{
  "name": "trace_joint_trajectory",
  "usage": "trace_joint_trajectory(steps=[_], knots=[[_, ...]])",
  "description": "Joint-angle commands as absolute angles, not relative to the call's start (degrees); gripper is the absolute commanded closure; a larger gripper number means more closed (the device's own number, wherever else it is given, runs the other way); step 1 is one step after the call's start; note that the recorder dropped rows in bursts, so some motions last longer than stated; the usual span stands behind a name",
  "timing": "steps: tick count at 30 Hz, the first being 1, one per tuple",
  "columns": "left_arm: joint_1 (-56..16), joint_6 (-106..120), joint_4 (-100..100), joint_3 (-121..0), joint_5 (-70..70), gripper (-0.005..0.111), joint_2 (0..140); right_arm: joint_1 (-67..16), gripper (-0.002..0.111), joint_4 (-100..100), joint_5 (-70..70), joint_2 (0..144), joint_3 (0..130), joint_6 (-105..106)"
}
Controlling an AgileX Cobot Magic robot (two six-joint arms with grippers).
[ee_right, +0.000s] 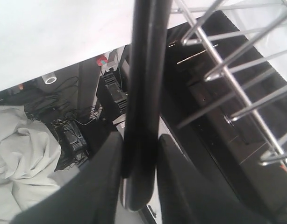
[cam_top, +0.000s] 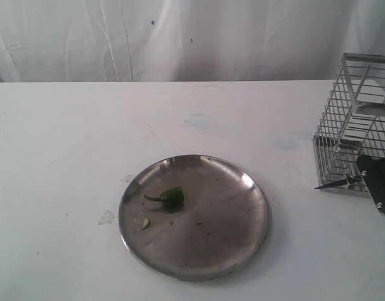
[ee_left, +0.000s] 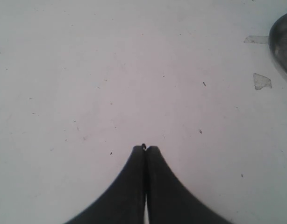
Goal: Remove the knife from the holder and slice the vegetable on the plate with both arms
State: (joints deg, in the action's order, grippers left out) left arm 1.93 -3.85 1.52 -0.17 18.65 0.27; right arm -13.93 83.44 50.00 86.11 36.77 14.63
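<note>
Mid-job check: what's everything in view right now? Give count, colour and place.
plate: one, shiny grey steel, mid-table
vegetable: one, dark green with stem, on the plate's left part
green slice: one, pale green, on the plate near the vegetable
holder: one, silver wire, table's right side
knife: one, black handle, dark blade, tip sticking out at the holder's base
scraps: two, pale, on the table beside the plate
table: one, white
curtain: white, behind the table
left gripper: one, black, shut, empty, over bare table
right gripper: one, black, closed on the knife handle by the holder
</note>
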Motion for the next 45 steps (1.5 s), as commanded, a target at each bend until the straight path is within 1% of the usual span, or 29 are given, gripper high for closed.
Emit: trace_joint_trajectory(steps=[1, 3, 5, 13, 23, 27, 32, 39, 45], knots=[[1.6, -4.0, 1.3, 0.0, 19.8, 0.107, 0.0, -13.6, 0.102, 82.1, 51.6, 86.2, 36.6, 14.7], [1.6, -4.0, 1.3, 0.0, 19.8, 0.107, 0.0, -13.6, 0.104, 82.1, 53.0, 86.2, 36.6, 14.7], [1.6, -4.0, 1.3, 0.0, 19.8, 0.107, 0.0, -13.6, 0.108, 83.0, 55.8, 86.1, 36.6, 14.7], [1.6, -4.0, 1.3, 0.0, 19.8, 0.107, 0.0, -13.8, 0.108, 81.1, 56.3, 80.1, 36.6, 14.3], [1.6, -4.0, 1.3, 0.0, 19.8, 0.107, 0.0, -13.8, 0.108, 77.5, 62.5, 71.1, 36.6, 15.3], [1.6, -4.0, 1.3, 0.0, 19.8, 0.107, 0.0, -13.8, 0.108, 70.9, 64.1, 66.6, 36.6, 18.7], [1.6, -4.0, 1.3, 0.0, 19.8, 0.107, 0.0, -13.8, 0.108, 59.3, 62.7, 59.9, 36.6, 27.7], [1.6, -4.0, 1.3, 0.0, 19.8, 0.107, 0.0, -14.3, 0.108, 53.0, 62.5, 53.9, 36.6, 30.7], [1.6, -4.0, 1.3, 0.0, 19.8, 0.107, 0.0, -15.6, 0.108, 40.8, 61.7, 48.1, 36.6, 36.3]])
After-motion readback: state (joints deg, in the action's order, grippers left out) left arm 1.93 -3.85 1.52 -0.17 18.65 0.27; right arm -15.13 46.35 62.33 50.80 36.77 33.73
